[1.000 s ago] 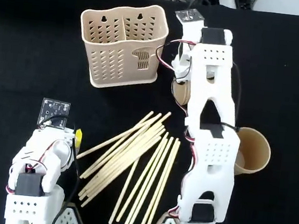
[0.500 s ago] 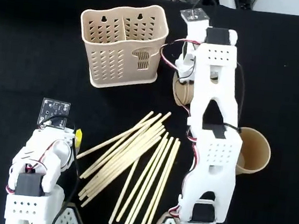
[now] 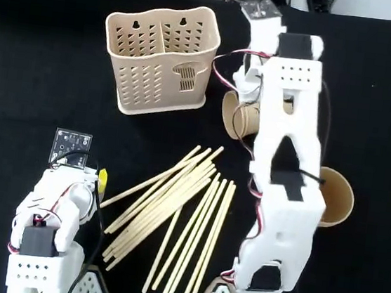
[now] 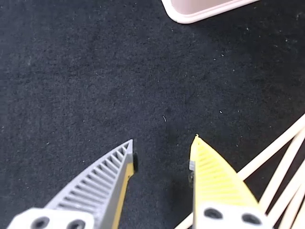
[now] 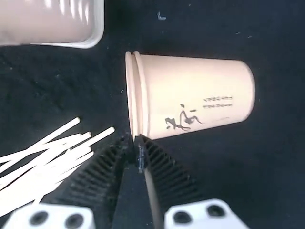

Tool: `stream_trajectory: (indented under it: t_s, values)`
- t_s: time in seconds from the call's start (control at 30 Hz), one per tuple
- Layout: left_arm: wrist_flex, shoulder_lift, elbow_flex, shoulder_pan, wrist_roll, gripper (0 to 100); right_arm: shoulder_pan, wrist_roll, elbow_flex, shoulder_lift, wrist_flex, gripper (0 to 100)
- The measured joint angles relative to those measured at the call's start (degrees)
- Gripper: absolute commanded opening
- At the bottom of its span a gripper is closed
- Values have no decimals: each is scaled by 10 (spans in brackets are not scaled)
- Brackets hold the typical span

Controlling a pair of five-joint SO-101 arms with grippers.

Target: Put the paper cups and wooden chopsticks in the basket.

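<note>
Counter point(image 3: 27, 71): black cloth; all the task's things lie on it.
Left claw point(image 4: 163, 140): fingers apart and holding nothing, low over bare cloth at the near left corner, just beside the loose ends of the chopsticks.
Basket point(image 3: 154, 78): upright toward the far side, left of centre, open top split into two compartments. I cannot see anything inside it.
Chopsticks point(image 3: 174, 208): a loose fan lying flat in the middle, between my two arms, none in the basket yet.
Paper cup point(image 5: 190, 102): on its side just right of the basket, mouth toward the basket. This is the one I am working on.
Right claw point(image 5: 133, 143): fingers together, holding nothing, just above the cup's rolled rim.
Doing it well: a rim pinch is thin, so I judge the cup may swing or slip. I should lift slowly and clear the basket's top edge before moving across. I should centre the cup over one compartment, lower it partly in, and only then part the fingers, so it does not bounce off the wall.
Second cup point(image 3: 336, 198): on its side at the right, partly under my right arm. I judge it comes after this one.
</note>
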Motion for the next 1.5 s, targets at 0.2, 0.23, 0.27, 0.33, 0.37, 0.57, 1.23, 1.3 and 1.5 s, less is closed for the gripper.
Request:
stream_trajectory:
  t_s: [0.2,0.23,0.27,0.33,0.37,0.57,1.23,1.3,1.5]
  values:
    - [0,0,0,0,0,202,-3,6,58,-34,0,165]
    - [0,0,0,0,0,202,-7,5,74,-34,0,208]
    - [0,0,0,0,0,202,-13,5,91,-34,-4,225]
    - [0,0,0,0,0,202,-25,6,119,-34,-22,202]
    - [0,0,0,0,0,202,-28,11,130,-34,-33,186]
    - [0,0,0,0,0,202,-29,25,180,-34,-81,234]
    - [0,0,0,0,0,202,-31,60,185,-4,-150,174]
    - [0,0,0,0,0,202,-30,63,185,-3,-152,168]
    - [0,0,0,0,0,202,0,66,185,-3,-150,11]
